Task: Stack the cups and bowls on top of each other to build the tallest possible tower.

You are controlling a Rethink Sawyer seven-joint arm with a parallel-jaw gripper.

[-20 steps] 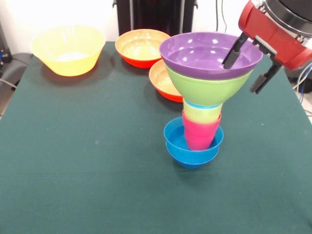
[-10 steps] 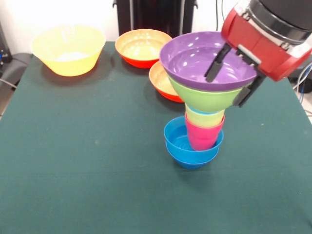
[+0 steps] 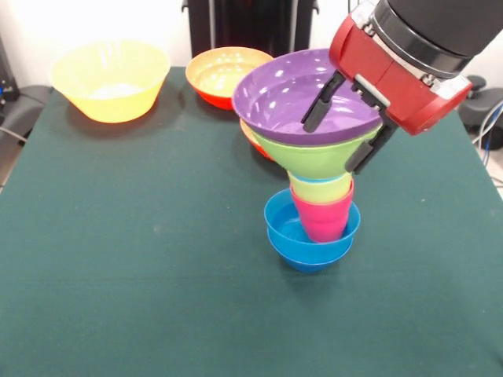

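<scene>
1. Because the purple bowl and lime green bowl lean across it, you see only a sliver of 1 orange bowl; the light blue cup shows as a thin rim.
2. Your gripper straddles the purple bowl's rim toward the desk's right edge, 1 finger inside, 1 outside, jaws fully open around it.
3. The tower stands mid-desk: blue bowls, pink cup, yellow cup, then the 2 bowls.
4. Since 0.5 s ago, the gripper and top bowls have shifted left, tilting further.
</scene>
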